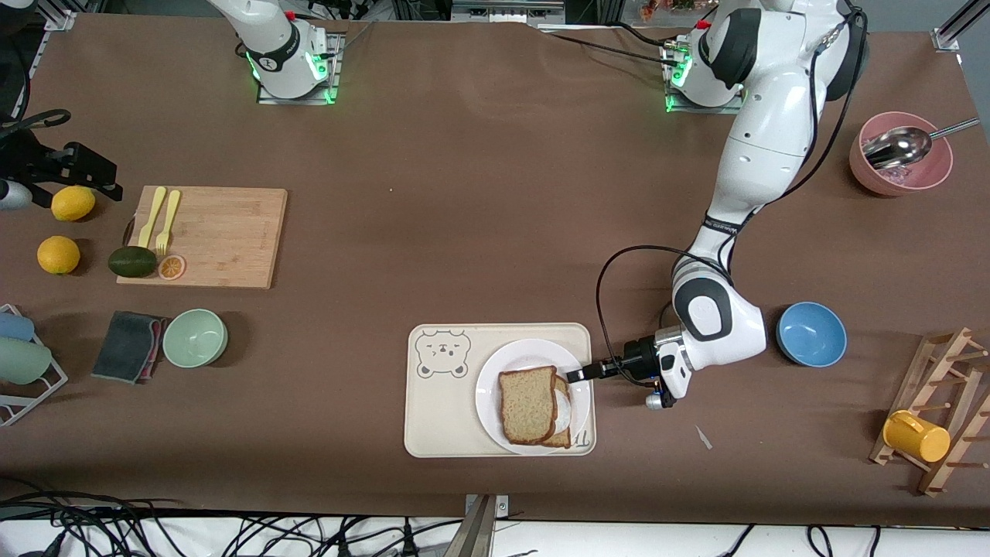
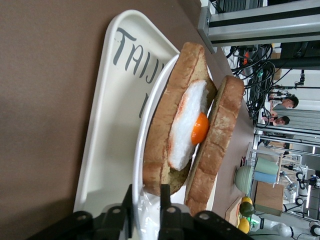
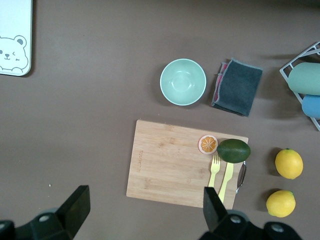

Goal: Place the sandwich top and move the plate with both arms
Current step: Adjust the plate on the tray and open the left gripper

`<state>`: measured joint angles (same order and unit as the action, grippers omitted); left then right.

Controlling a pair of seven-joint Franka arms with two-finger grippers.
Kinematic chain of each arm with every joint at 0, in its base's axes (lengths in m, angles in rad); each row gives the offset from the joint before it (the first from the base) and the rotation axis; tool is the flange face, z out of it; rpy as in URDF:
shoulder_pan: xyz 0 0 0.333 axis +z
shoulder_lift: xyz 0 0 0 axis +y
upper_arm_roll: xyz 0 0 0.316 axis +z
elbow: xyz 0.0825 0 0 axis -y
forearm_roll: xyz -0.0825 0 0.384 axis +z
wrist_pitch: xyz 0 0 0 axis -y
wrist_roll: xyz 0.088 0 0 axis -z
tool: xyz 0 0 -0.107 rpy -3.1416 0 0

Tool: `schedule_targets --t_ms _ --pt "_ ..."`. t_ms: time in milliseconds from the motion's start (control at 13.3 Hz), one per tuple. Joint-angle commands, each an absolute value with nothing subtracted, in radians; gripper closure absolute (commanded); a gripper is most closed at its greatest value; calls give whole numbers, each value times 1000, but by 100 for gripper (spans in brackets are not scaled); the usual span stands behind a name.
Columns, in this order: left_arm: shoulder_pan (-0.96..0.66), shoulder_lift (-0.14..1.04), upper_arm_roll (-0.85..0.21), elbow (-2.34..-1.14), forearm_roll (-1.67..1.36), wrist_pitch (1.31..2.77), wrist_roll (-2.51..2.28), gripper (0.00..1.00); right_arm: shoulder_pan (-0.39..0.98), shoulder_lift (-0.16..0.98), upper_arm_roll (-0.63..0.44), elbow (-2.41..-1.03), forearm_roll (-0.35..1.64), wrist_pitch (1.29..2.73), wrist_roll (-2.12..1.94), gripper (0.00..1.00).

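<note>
Left gripper (image 1: 574, 375) sits at my plate (image 1: 489, 391) rim, fingers slightly parted, holding nothing; top (image 1: 527, 404) rests askew on the egg (image 2: 199, 128) slice. Right gripper (image 3: 142, 212) waits open over the board (image 3: 170, 162); plate unmoved.

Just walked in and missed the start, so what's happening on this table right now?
The left gripper is at the rim of the white plate, its fingers either side of that rim. The plate sits on the bear tray. The sandwich top lies slightly askew over the egg slice. The right arm waits, its open right gripper high over the cutting board.
</note>
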<state>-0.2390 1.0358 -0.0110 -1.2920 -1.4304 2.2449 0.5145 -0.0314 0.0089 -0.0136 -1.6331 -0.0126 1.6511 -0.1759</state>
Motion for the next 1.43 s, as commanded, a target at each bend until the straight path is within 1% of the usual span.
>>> schedule_targets --t_ms 0,451,677,827,902,1053,1203,1278,1353 --pt "-232 1028 -9 -1272 -1371 2224 474 63 -40 12 -6 -1623 -20 1646 -167 0" --pt "-219 1005 -8 -1272 -1298 2218 428 63 -35 14 -5 -1626 -29 1649 -170 0" --pt "-213 991 -6 -1272 -1259 2203 428 56 -29 29 2 -1620 -38 1661 -170 0" --pt "-203 980 -8 -1272 -1233 2198 428 47 -28 44 0 -1621 -28 1663 -170 0" --pt "-201 977 -8 -1272 -1226 2197 428 40 -28 60 -2 -1614 -29 1663 -172 0" --pt "-193 974 -8 -1273 -1218 2183 428 21 -26 78 0 -1583 -29 1666 -172 0" --pt "-187 963 -8 -1278 -1195 2168 428 8 -28 72 -2 -1578 -28 1664 -170 0" --pt "-183 954 -8 -1282 -1186 2163 428 2 -28 71 -2 -1577 -28 1658 -172 0" --pt "-178 953 -6 -1287 -1183 2158 429 1 -28 68 -3 -1577 -28 1654 -170 0"
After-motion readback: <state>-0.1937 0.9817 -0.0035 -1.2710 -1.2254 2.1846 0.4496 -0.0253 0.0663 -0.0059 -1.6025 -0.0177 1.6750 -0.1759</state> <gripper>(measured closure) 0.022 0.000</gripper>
